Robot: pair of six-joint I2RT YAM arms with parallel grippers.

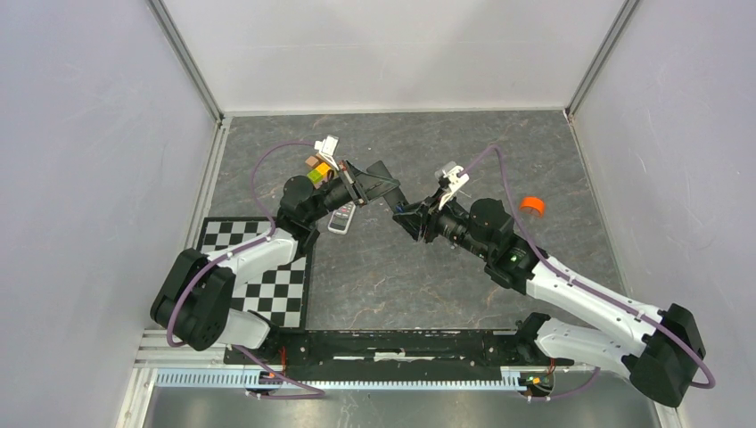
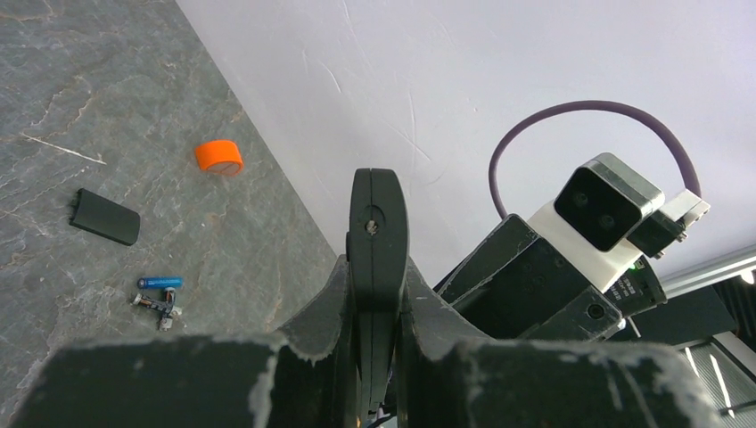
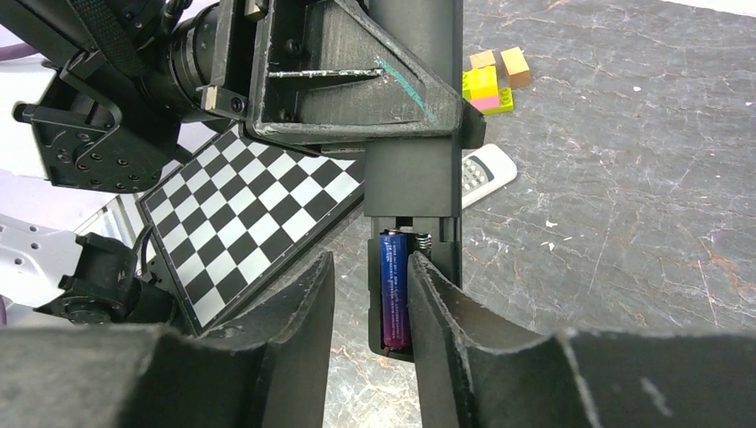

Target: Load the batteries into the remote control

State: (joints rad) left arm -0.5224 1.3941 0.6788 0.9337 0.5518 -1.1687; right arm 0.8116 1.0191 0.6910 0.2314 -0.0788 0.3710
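The left gripper is clenched on the slim black remote control and holds it up off the bench, with the open battery bay turned toward the other arm. The right gripper is at this bay with its jaws apart and grasping nothing. The purple battery lies in the bay between the two fingers, and one finger is just beside it, perhaps touching. A small spring shows at the top end of the battery, so I judge that the first cell is placed but maybe not fully pressed in. The blue battery waits on the bench, near a small dark object that I cannot identify and not far from a flat black piece (probably the cover of the bay). A white handset lies on the bench below the held remote, and an orange cap lies near the wall. The main danger now is the retreat of the right arm: if the near finger drags on the battery, it can lift the cell out against the spring. Because the remote is in the air, a loose cell would fall to the bench. Also the left grip is on a narrow, smooth body, so any push from the right side could turn the remote in the jaws.
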